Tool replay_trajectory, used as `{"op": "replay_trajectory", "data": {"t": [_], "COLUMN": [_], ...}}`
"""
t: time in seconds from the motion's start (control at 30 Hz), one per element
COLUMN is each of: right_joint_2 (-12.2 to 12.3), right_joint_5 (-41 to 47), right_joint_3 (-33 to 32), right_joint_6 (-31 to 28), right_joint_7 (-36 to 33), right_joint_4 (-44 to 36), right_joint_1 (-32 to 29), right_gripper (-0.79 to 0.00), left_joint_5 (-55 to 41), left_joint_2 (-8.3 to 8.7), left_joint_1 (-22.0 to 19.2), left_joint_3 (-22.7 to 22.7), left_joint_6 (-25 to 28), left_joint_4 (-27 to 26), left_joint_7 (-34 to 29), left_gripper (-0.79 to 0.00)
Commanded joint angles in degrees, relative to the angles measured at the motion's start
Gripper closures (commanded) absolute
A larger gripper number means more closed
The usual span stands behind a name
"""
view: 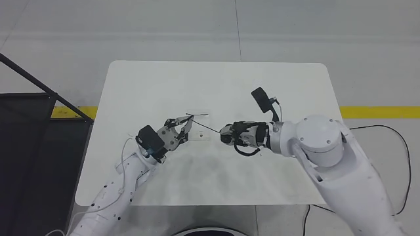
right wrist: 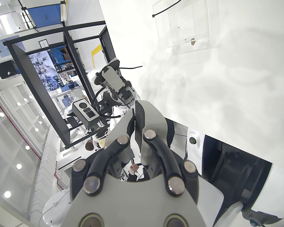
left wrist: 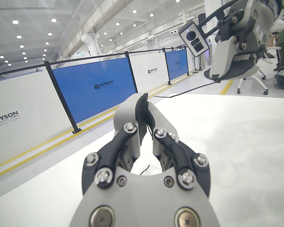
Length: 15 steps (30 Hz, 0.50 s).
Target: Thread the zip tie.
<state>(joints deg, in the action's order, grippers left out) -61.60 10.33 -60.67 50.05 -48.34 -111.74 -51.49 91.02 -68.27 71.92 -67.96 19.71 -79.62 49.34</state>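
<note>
Clear plastic box [right wrist: 179, 32] holds a black zip tie [right wrist: 171, 5] and brown scrap [right wrist: 193, 41].

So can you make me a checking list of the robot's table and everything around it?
Surface: white table, smooth.
Job's things: black zip tie pinched in both grippers; one strip or two, cannot tell. A second zip tie lies on a clear box.
Clutter: small brown scrap at the box's base.
Grippers: left gripper shut; right gripper shut; tips face each other above the table.
Cables: black cable curling on the floor beside the table.
Surroundings: grey floor with yellow lines; blue and white fence panels.
</note>
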Motion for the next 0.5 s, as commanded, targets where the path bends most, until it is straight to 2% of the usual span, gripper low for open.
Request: {"op": "replay_trajectory", "data": {"t": [0.0, 0.47], "right_joint_2": [0.1, 0.4], "right_joint_5": [0.3, 2.0], "right_joint_3": [0.0, 0.4], "right_joint_6": [-0.1, 0.5], "right_joint_7": [0.1, 0.8], "right_joint_4": [0.0, 0.8], "right_joint_1": [0.0, 0.9], "right_gripper": [0.0, 0.0], "left_joint_5": [0.1, 0.1], "left_joint_2": [0.01, -0.03], "left_joint_1": [0.0, 0.0], "left_joint_3": [0.0, 0.2], "left_joint_6": [0.0, -0.2], "left_joint_4": [0.0, 0.0], "left_joint_7": [0.0, 0.2], "left_gripper": [0.0, 0.0]}}
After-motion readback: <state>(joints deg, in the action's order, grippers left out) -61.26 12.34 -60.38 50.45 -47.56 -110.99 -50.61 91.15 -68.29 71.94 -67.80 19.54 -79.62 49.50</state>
